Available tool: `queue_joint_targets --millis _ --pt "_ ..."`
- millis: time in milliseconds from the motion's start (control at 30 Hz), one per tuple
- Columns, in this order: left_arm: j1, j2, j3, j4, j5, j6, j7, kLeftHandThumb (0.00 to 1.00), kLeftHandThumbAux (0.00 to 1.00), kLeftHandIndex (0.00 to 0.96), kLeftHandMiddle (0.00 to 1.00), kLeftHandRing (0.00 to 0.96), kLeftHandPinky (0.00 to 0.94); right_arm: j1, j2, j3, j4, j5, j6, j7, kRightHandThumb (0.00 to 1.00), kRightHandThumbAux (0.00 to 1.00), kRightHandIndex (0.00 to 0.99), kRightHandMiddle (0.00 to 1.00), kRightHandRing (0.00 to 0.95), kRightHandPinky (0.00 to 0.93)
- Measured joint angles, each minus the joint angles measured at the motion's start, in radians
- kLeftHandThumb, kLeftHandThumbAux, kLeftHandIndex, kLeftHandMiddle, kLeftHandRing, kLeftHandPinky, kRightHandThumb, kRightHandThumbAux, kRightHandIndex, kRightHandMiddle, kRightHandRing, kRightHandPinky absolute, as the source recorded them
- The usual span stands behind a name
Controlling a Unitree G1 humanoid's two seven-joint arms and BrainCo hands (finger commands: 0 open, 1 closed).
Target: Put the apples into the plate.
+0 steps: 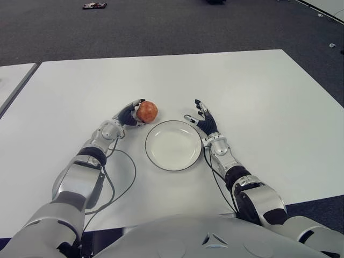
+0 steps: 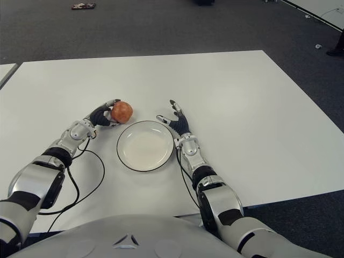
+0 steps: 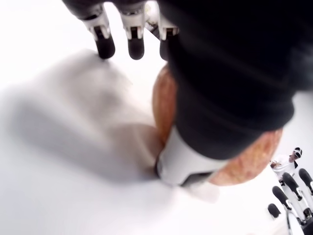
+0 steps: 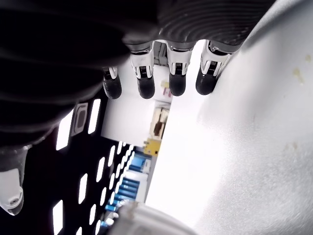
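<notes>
The left hand (image 1: pixel 127 115) has its fingers open beside the apple (image 1: pixel 147 111), which sits on the white table (image 1: pixel 269 91) just beside the plate (image 1: pixel 173 145), at its far left edge. The right hand (image 1: pixel 204 121) shows at the plate's right edge, fingers spread and holding nothing.
</notes>
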Motion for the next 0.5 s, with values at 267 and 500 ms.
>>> queue_joint_targets --millis 267,500 --pt "0.0 0.0 -0.014 0.001 0.01 -0.004 0.015 0.346 0.48 0.0 0.0 0.0 0.0 0.0 0.0 0.0 0.0 0.0 0.0 0.001 0.054 0.535 0.0 0.0 0.0 0.003" --pt "-0.01 -0.007 0.006 0.013 -0.011 0.009 -0.018 0.598 0.418 0.0 0.0 0.0 0.02 0.0 0.0 0.0 0.001 0.0 0.001 0.001 0.058 0.53 0.0 0.0 0.0 0.005"
